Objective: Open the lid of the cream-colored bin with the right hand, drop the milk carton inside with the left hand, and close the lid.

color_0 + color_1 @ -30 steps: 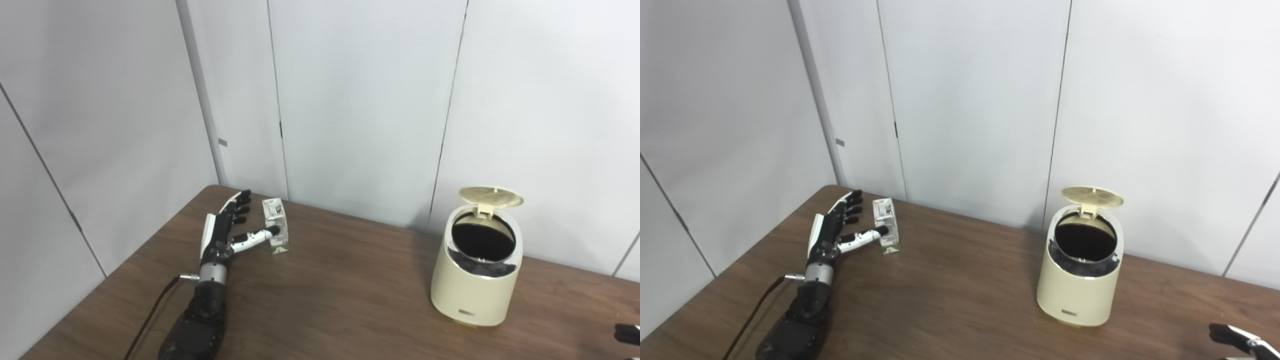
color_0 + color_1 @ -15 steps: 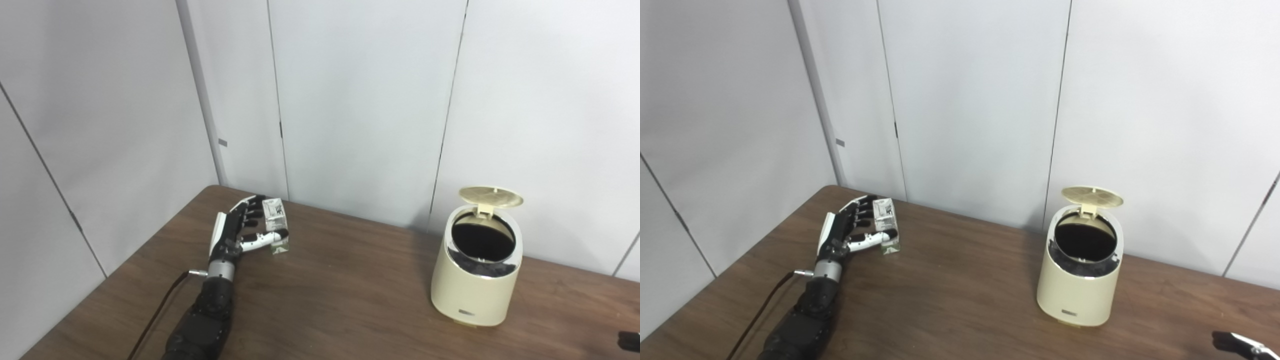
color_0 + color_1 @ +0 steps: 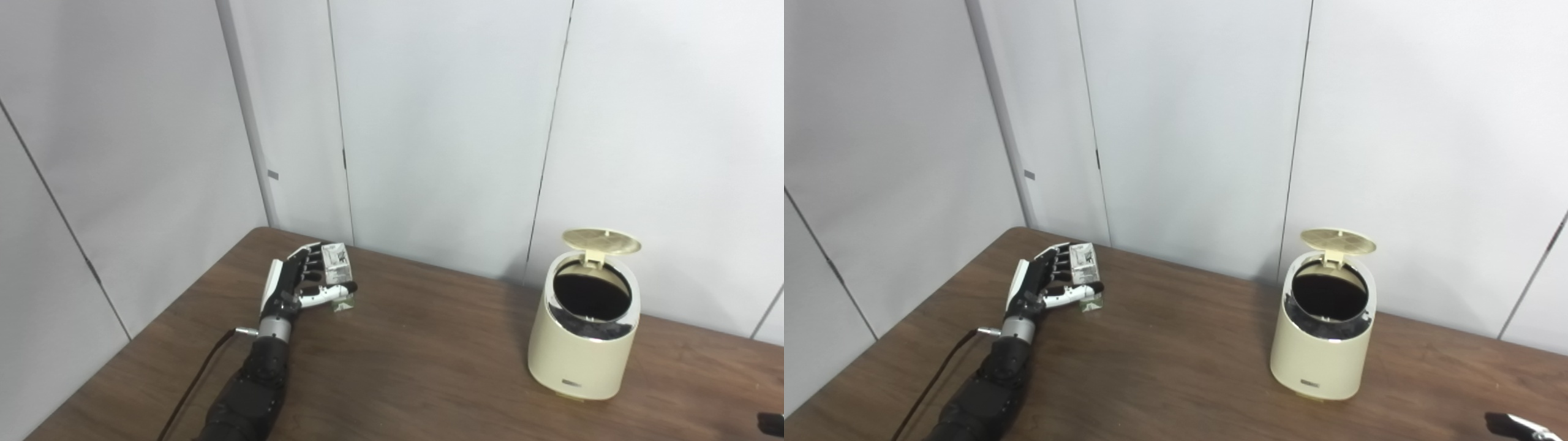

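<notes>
A small white and green milk carton (image 3: 338, 272) stands on the brown table (image 3: 429, 373) at the far left. My left hand (image 3: 303, 282) wraps it: the fingers (image 3: 311, 264) lie against its left side and the thumb crosses its front low down. The cream-colored bin (image 3: 582, 349) stands at the right with its round lid (image 3: 601, 240) tipped up at the back, showing the dark inside. Only a dark tip of my right hand (image 3: 1516, 424) shows at the bottom right corner, well short of the bin, too little to tell its state.
Grey wall panels (image 3: 441, 122) rise right behind the table's far edge. A cable (image 3: 196, 386) trails from my left wrist toward the front edge. Bare wood lies between the carton and the bin.
My left hand slid right from beside the carton and closed around it, thumb across the front. My right hand's tip sank lower at the corner. Bin and lid are unchanged.
</notes>
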Controlling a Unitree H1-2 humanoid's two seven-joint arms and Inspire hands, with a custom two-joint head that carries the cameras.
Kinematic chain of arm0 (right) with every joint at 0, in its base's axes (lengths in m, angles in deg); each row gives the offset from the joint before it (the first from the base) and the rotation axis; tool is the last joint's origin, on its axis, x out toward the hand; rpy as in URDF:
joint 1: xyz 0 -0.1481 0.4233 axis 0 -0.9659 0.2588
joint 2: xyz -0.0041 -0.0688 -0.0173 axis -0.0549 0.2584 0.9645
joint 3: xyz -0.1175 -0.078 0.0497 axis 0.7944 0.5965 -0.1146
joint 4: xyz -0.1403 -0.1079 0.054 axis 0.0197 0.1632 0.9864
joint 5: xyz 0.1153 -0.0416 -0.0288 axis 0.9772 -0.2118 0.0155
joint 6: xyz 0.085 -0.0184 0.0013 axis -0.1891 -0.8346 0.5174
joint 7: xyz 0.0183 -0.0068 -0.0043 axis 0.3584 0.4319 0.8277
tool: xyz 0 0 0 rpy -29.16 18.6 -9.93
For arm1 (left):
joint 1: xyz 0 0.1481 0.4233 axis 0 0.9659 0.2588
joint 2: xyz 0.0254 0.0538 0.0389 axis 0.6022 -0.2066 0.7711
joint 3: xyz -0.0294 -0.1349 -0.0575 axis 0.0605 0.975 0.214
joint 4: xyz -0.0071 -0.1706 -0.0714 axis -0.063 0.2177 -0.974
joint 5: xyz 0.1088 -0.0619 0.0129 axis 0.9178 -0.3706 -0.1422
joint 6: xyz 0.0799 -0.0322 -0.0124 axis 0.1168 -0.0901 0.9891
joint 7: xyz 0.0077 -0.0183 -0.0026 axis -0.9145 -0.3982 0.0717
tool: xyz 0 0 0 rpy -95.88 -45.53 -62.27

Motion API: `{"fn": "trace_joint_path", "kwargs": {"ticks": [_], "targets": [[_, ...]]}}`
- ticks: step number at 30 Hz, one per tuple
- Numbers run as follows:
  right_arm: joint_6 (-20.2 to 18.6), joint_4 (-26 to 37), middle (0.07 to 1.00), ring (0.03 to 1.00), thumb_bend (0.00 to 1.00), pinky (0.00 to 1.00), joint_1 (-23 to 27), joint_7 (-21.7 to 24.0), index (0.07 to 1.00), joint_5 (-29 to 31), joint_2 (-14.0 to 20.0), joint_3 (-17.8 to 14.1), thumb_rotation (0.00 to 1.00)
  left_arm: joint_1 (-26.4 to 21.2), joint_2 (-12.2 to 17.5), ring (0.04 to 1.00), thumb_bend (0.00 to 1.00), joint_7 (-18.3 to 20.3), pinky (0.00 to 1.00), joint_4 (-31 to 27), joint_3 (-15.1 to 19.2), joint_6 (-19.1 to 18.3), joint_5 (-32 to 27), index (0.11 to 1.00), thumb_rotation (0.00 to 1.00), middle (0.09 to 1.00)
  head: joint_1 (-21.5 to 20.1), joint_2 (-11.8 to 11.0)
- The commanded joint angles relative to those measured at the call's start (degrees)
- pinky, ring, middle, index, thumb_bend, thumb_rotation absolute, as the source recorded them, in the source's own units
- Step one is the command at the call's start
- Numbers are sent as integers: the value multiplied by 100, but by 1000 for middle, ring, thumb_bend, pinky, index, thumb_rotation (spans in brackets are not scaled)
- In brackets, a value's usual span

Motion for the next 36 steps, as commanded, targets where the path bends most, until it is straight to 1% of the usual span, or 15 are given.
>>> {"fn": "trace_joint_path", "kwargs": {"ticks": [1,4,6,9,12,15,18,19,20,21,22,28,32,34,36], "targets": [[109,215,750,592,998,365,83,-37,739,18,95,-71,597,-239,127,708,958,11,673,8,3,174,-7,765,172,734,0,9],[90,223,754,591,1000,367,63,-35,740,22,97,-80,601,-240,89,699,953,133,663,14,77,173,-153,749,165,721,-6,19],[90,235,753,589,1000,365,45,-35,743,21,96,-82,606,-235,39,677,936,241,638,4,166,173,-292,738,134,695,-18,38],[67,266,757,588,1000,362,14,-36,748,-9,94,-76,617,-216,-32,649,918,389,597,-20,274,173,-444,719,116,673,-14,57],[89,264,753,588,1000,362,-19,-35,747,23,94,-81,617,-222,-75,613,901,339,573,-4,313,172,-418,678,85,643,-5,75],[80,275,751,593,1000,366,-51,-35,743,47,89,-89,612,-225,-111,552,862,213,522,-21,330,172,-352,631,56,578,-5,98],[20,321,750,594,1000,361,-71,-32,749,-8,92,-78,616,-229,-142,530,820,64,512,-40,332,171,-285,598,29,538,-4,106],[13,328,753,597,997,361,-78,-31,753,-20,93,-74,616,-231,-155,525,688,27,509,-48,339,171,-282,585,14,514,3,116],[16,328,756,599,993,362,-88,-28,758,-21,97,-73,616,-235,-169,518,606,-7,498,-47,346,171,-282,555,7,490,6,113],[22,320,761,601,989,365,-97,-27,763,-16,99,-74,617,-241,-177,510,557,-50,475,-34,342,171,-266,526,2,483,11,112],[38,307,765,602,989,367,-104,-26,766,-8,103,-76,620,-248,-183,504,540,-80,459,-15,341,171,-257,513,1,483,11,112],[120,254,787,613,965,381,-150,-22,771,56,112,-89,603,-258,-240,493,522,-309,444,-5,300,173,-161,489,0,491,12,134],[129,259,789,621,948,393,-176,-25,772,67,110,-90,597,-236,-270,488,522,-505,435,-72,159,173,-14,487,0,493,19,131],[67,288,782,624,955,392,-187,-20,768,72,97,-93,597,-210,-292,482,522,-550,431,-155,82,174,38,490,0,489,19,131],[113,250,784,627,955,394,-185,-33,767,72,94,-92,596,-183,-321,478,522,-549,429,-264,30,174,35,493,0,485,-33,136]]}}
